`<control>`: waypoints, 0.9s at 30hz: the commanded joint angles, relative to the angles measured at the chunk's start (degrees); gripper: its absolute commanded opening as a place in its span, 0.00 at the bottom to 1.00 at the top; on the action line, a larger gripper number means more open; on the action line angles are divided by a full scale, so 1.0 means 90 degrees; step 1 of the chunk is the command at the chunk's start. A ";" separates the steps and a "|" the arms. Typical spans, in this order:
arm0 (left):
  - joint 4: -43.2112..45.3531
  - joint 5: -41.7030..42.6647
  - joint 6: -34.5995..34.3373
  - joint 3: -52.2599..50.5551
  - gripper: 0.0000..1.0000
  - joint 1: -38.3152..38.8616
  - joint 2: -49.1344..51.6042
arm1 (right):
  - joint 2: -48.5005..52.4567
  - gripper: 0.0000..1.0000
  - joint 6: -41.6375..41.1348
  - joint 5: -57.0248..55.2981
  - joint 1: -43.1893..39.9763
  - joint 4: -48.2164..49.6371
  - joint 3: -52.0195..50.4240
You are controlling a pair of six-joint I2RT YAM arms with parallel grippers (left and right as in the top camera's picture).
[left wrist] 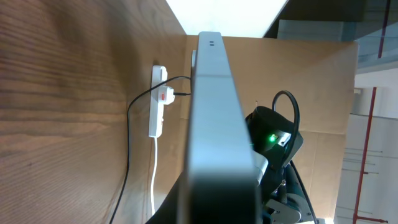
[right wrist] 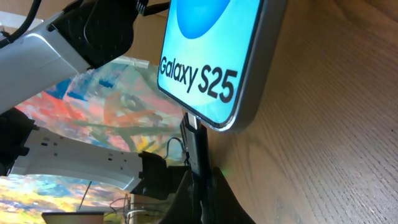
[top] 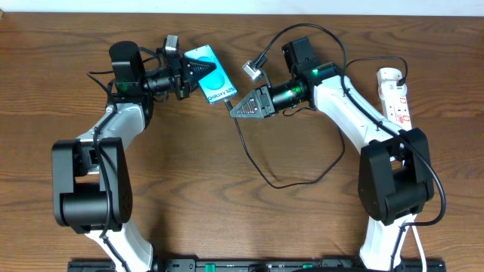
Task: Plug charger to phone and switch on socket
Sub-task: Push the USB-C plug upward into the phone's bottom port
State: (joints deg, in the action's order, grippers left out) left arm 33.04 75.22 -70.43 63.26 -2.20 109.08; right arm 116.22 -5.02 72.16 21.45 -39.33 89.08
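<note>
From overhead, my left gripper (top: pixel 197 72) is clamped shut on the phone (top: pixel 217 83), upper centre of the frame, screen up. My right gripper (top: pixel 236 108) is just below and to the right of it, pinched tight on the charger (top: pixel 272 180) at its connector end. The black cable loops down across the table (top: pixel 227 211) and back up to the socket (top: pixel 395 94) at the upper right.

In my left wrist view the phone (left wrist: pixel 217 124) fills the centre edge-on. The socket (left wrist: pixel 158 102) lies beyond at upper left, with the charger (left wrist: pixel 129 143) and a white cord (left wrist: pixel 153 186) trailing down from it.

In my right wrist view the charger (right wrist: pixel 194 140) tip stands up between my fingers (right wrist: pixel 230 205), meeting the lower edge of the phone (right wrist: pixel 211 43). I cannot tell whether it is seated.
</note>
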 commanded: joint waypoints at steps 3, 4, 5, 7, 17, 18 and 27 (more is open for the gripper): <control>0.0056 0.0073 0.0165 0.0036 0.07 0.0005 -0.0126 | -0.0007 0.01 -0.0063 0.0068 -0.0002 0.0041 0.0012; 0.0056 0.0073 0.0187 0.0036 0.07 0.0005 -0.0126 | -0.0007 0.01 -0.0063 0.0066 0.0000 0.0044 0.0012; 0.0056 0.0075 0.0206 0.0036 0.07 0.0005 -0.0126 | -0.0007 0.01 -0.0063 0.0066 0.0002 0.0041 0.0012; 0.0056 0.0075 0.0206 0.0036 0.07 0.0005 -0.0126 | -0.0007 0.01 -0.0063 0.0066 0.0002 0.0041 0.0012; 0.0056 0.0070 0.0277 0.0036 0.07 0.0034 -0.0126 | -0.0007 0.01 -0.0063 0.0063 0.0024 0.0039 0.0012; 0.0056 0.0070 0.0277 0.0036 0.07 0.0034 -0.0126 | -0.0007 0.01 -0.0063 0.0061 0.0039 0.0041 0.0012; 0.0056 0.0070 0.0277 0.0036 0.07 0.0034 -0.0126 | -0.0007 0.01 -0.0250 -0.0240 0.0175 0.0044 0.0012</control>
State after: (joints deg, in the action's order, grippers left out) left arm 33.04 75.07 -68.97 63.26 -2.13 109.08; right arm 116.22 -6.17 70.15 22.76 -39.11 89.08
